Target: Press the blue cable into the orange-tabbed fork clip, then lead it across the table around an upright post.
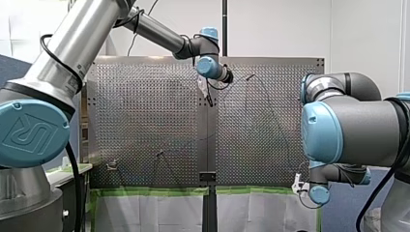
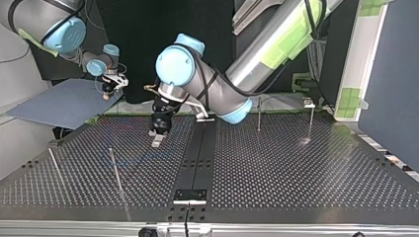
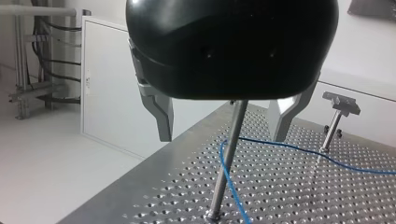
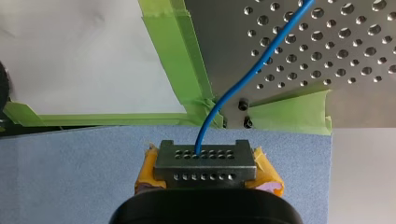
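Observation:
In the left wrist view my left gripper [image 3: 224, 138] stands open, its metal fingers [image 3: 161, 116] on either side of a slanting upright post [image 3: 223, 175]. The blue cable [image 3: 299, 150] lies on the perforated table, runs past the post and bends down beside its foot. A small grey clip on a stem [image 3: 339, 103] stands further off. My right gripper [image 4: 204, 161], with yellow pads, is shut on a dark block at the end of the blue cable [image 4: 243, 81], which leads from it onto the table's corner. In the top view my left gripper [image 2: 159, 132] hovers low over the table and my right gripper [image 2: 109, 88] hangs beyond the far edge.
Several thin upright posts [image 2: 116, 170] [image 2: 258, 113] [image 2: 310, 118] stand on the perforated table [image 2: 296, 173]. A black rail [image 2: 195, 158] runs down its middle. Green tape [image 4: 187, 60] lines the table's edge, and a blue-grey board [image 2: 59, 103] lies under my right gripper.

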`<state>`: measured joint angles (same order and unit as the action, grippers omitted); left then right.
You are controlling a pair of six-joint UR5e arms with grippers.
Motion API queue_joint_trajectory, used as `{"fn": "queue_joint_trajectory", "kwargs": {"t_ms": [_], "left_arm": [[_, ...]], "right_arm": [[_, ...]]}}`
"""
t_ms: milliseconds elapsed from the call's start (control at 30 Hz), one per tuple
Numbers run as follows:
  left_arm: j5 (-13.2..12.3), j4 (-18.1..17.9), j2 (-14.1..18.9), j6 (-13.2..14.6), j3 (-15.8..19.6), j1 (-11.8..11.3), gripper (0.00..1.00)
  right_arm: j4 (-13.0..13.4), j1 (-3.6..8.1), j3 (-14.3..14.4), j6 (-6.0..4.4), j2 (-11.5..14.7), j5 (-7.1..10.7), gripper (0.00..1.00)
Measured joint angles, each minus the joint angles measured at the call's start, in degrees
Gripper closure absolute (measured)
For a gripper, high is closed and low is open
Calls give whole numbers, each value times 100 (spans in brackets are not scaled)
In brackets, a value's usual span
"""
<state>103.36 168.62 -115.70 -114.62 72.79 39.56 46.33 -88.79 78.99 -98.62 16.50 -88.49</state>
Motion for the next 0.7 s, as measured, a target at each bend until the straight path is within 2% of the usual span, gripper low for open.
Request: {"fn": "queue_joint_trajectory", "kwargs": {"t_ms": [133, 267, 467, 700], "left_arm": [[-6, 11, 189, 131, 189, -17, 0], [-124, 59, 392, 306, 391, -28, 0], [-321, 272, 649, 558, 621, 90, 0], [-472, 585, 964, 873, 432, 121, 0]], "right_arm": [[5, -6, -1, -1, 0, 12, 100], [2, -15, -1, -5, 1, 29, 100], [-35, -18, -1, -9, 1, 33, 100], [-28, -16, -1, -13, 1, 33, 100]]}}
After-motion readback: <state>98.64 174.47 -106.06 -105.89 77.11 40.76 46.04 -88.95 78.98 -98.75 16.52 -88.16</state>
